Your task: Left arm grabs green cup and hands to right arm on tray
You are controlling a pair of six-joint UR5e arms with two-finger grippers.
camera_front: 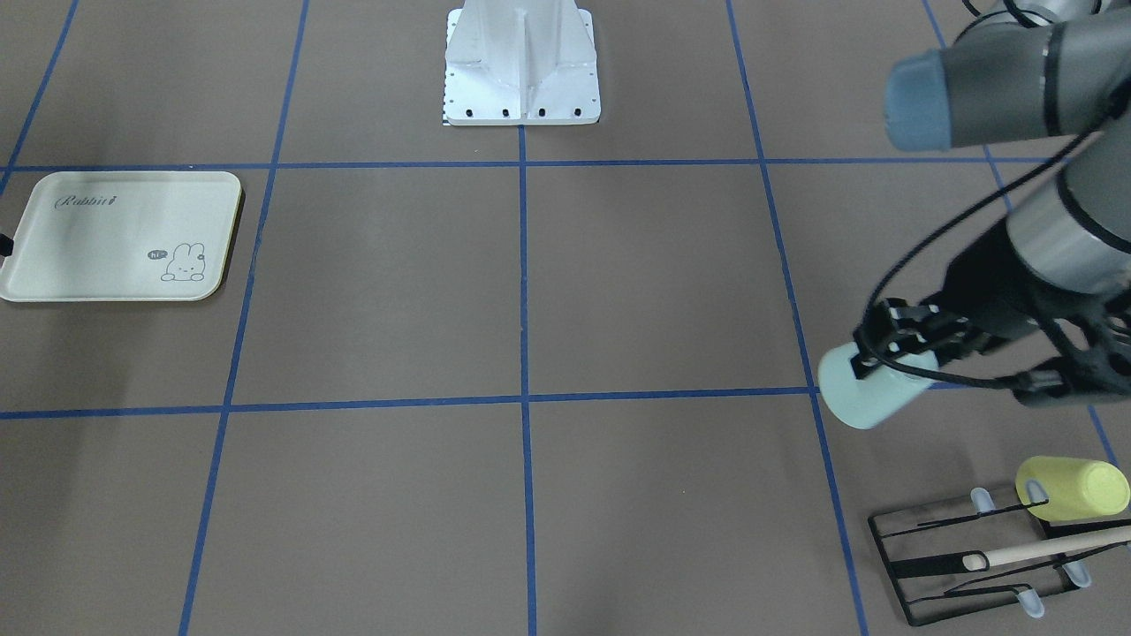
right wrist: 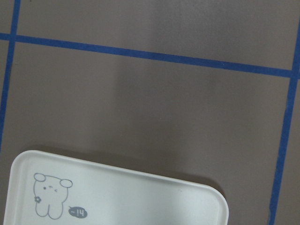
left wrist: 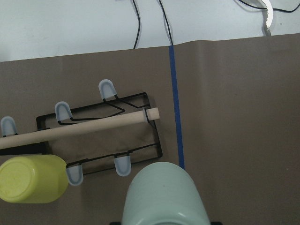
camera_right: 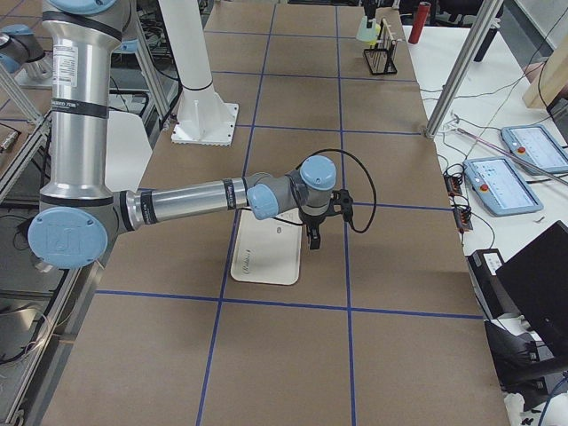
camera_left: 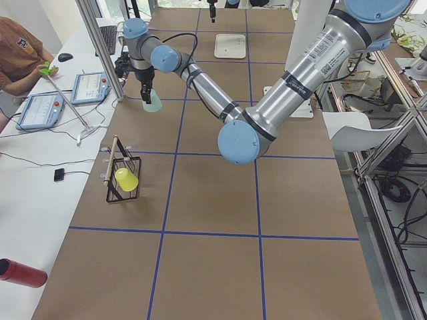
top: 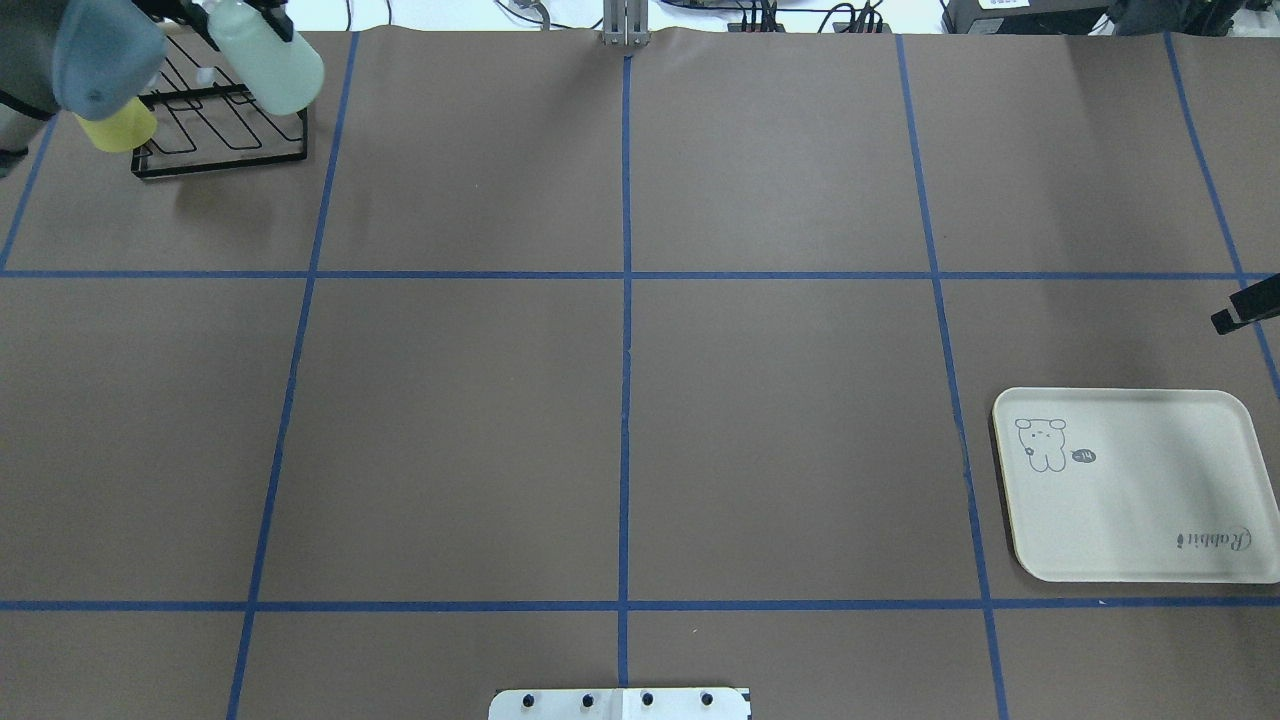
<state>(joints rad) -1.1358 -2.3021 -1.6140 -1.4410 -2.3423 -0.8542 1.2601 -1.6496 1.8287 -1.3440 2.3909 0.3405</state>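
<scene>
My left gripper [camera_front: 892, 353] is shut on the pale mint-green cup [camera_front: 870, 393] near its rim and holds it tilted in the air, beside the black wire rack [camera_front: 963, 565]. The cup also shows in the overhead view [top: 270, 65] and at the bottom of the left wrist view [left wrist: 164, 197]. The cream "Rabbit" tray [top: 1140, 500] lies bare at the table's other end. My right gripper [camera_right: 315, 232] hangs over the tray's outer edge. Only a black tip of it shows in the overhead view [top: 1245, 308], so I cannot tell whether it is open or shut. The right wrist view shows a corner of the tray [right wrist: 117, 197].
A yellow-green cup [camera_front: 1074, 488] lies on its side on the wire rack next to a wooden rod [camera_front: 1051, 548]. The robot's white base plate [camera_front: 521, 71] stands at the middle of its table edge. An operator [camera_left: 20, 53] sits beyond the table's far side.
</scene>
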